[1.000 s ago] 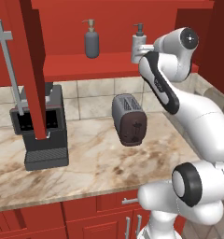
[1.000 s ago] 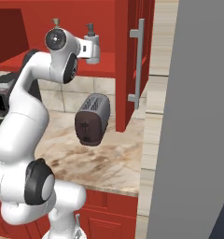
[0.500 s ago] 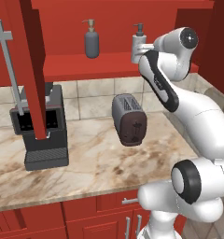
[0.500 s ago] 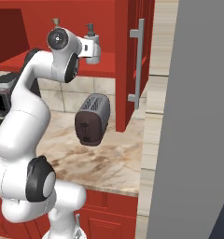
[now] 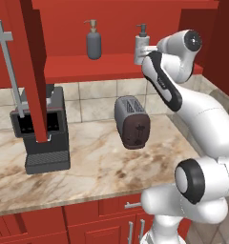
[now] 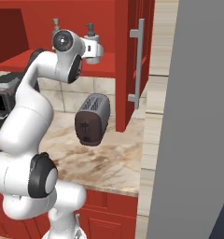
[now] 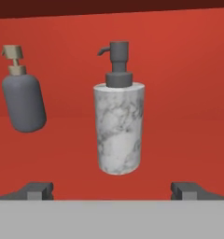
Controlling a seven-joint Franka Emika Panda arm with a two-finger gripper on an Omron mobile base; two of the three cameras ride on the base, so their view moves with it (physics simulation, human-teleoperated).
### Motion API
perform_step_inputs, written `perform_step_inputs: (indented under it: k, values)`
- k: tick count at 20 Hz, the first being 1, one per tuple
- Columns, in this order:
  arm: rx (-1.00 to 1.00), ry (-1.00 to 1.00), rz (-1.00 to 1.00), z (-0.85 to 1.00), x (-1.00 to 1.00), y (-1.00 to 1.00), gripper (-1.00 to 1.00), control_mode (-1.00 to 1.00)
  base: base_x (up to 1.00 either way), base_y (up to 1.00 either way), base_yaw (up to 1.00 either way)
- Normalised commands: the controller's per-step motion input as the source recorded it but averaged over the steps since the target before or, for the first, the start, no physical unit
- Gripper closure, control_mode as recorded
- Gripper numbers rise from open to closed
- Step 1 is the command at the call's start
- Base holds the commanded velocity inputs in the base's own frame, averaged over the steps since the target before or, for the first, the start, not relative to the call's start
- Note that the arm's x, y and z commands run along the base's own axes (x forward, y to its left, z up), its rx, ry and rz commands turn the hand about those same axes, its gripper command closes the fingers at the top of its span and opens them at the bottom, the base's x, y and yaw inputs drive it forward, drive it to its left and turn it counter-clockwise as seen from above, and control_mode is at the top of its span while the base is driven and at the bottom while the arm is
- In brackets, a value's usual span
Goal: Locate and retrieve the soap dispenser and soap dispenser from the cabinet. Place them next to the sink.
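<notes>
Two soap dispensers stand on the red shelf (image 5: 107, 66) of the open cabinet. The white-grey marbled one (image 7: 119, 126) with a dark pump is straight ahead of my gripper (image 7: 113, 191), a short way beyond the fingertips (image 7: 37, 190). My gripper is open, its tips spread wider than the bottle and holding nothing. In the left base view my gripper (image 5: 148, 49) is level with the marbled dispenser (image 5: 140, 46). The dark grey dispenser (image 5: 93, 43) with a tan pump (image 7: 24, 100) stands apart to its left. The sink is out of view.
The cabinet's left door (image 5: 33, 71) with a grey bar handle (image 5: 9, 71) hangs open, and so does the right door (image 6: 130, 60). A toaster (image 5: 132, 121) and a coffee machine (image 5: 42, 133) sit on the marble counter (image 5: 97, 167) below. A tall grey panel (image 6: 193, 116) stands at the right.
</notes>
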Motion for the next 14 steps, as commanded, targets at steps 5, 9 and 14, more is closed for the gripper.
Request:
perform_step_inputs:
  k: [5,9,14]
  values:
    - [-0.06,0.03,0.01,-0.07,0.15,-0.02,-1.0,-1.0,0.0,0.0,0.0]
    - [0.0,0.0,0.0,0.0,0.06,0.01,-1.0,-1.0,0.0,0.0,0.0]
    - [0.0,0.01,0.0,0.0,0.14,0.0,-1.0,-1.0,0.0,0.0,0.0]
